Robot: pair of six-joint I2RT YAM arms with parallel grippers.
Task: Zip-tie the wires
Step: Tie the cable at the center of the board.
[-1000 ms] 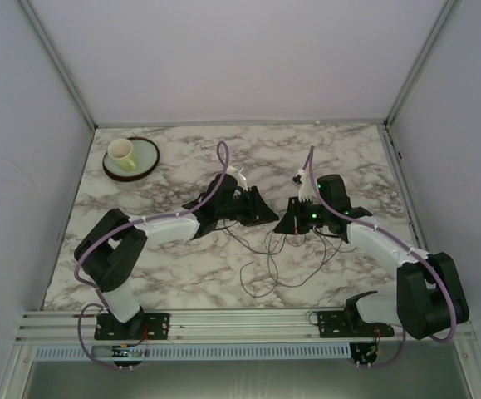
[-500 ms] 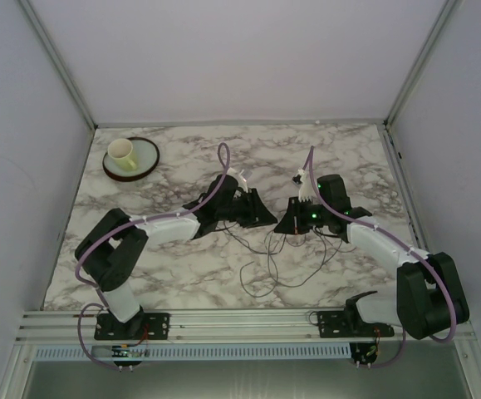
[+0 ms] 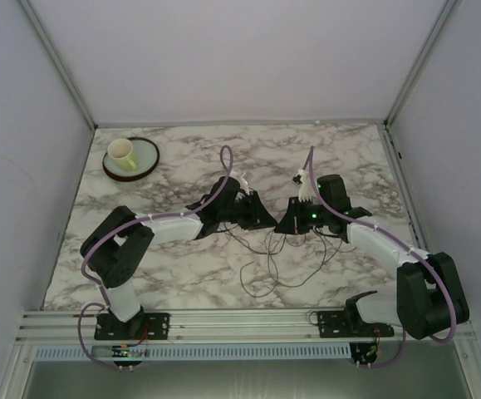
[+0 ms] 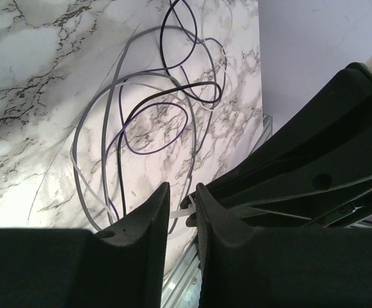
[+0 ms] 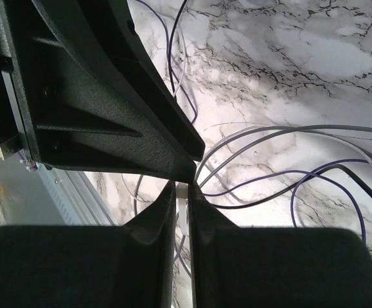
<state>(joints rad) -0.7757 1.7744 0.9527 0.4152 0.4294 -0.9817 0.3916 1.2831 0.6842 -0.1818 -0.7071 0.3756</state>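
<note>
Marble desk [image 3: 182, 266], from its near edge: the wires [image 4: 148, 102] lay mid-desk in loose loops, unbundled. Just beyond, my right fingers [image 5: 170, 199] pinched the zip tie [image 5: 182, 196]; my left fingers [image 4: 161, 202] stood slightly apart around its end. Next, I judged: clamp it, then loop that wide sprawl. Cup [image 3: 121, 151] and plate [image 3: 150, 160] sat in the far-left corner, no obstacle.

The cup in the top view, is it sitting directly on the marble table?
No, the cup sits on a round plate at the far left.
</note>
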